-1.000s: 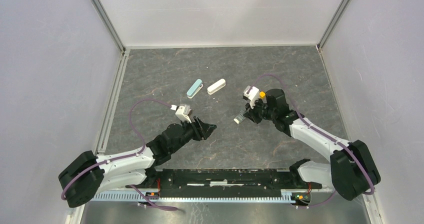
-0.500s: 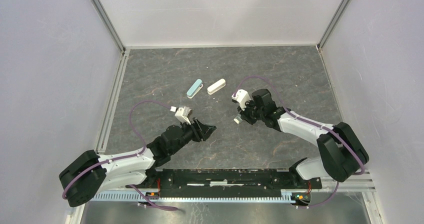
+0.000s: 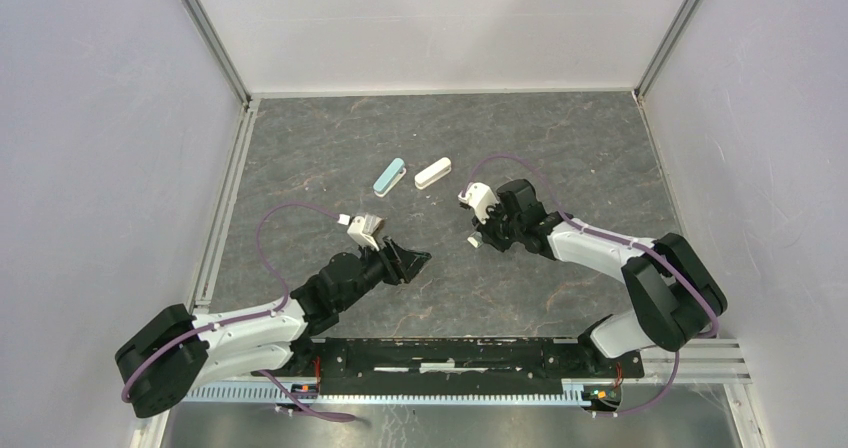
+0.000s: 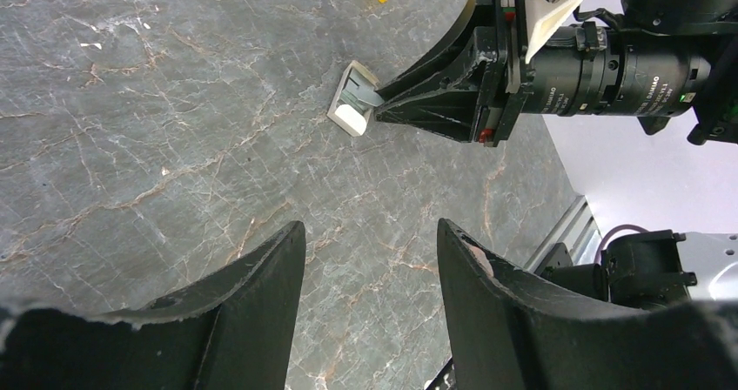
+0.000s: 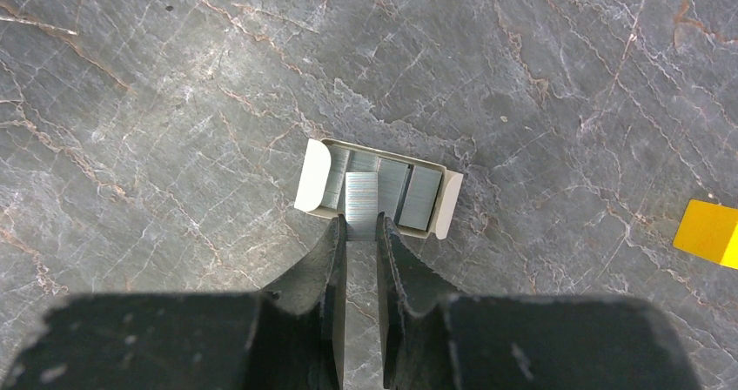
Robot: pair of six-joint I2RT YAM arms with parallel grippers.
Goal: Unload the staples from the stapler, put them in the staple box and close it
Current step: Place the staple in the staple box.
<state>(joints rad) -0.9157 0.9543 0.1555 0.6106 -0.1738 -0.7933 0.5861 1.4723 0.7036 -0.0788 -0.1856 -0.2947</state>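
Since a second ago the right arm point(image 3: 600, 248) has moved its elbow left, away from the near right corner of the table point(image 3: 560, 148) and its wrist has slid left, while its tip has stayed over the same spot; the left arm point(image 3: 300, 308) has barely shifted. The right claw point(image 5: 358, 223) points down at a small open box point(image 5: 311, 174) that lies on the table about midway between the side edges. It is clenched on the staples point(image 5: 362, 194), a short silvery strip pinched by its lower edge between the two fingertips. The strip sits over the box's middle compartment, with more silvery strips lying in the box on both sides of it; whether the held strip touches the bottom of the box cannot be told. A small yellow block point(image 5: 709, 231) lies on the table near the box, apart from it. The left claw point(image 4: 370, 251) is released, its dark fingers point(image 4: 261, 277) spread wide with nothing between them. It hangs well above bare table to the left of the box and faces the right claw. Farther toward the far edge, left of the box, a teal oblong piece point(image 3: 389, 177) and a white oblong piece point(image 3: 433, 173) lie side by side, close but not touching, both well apart from either claw.
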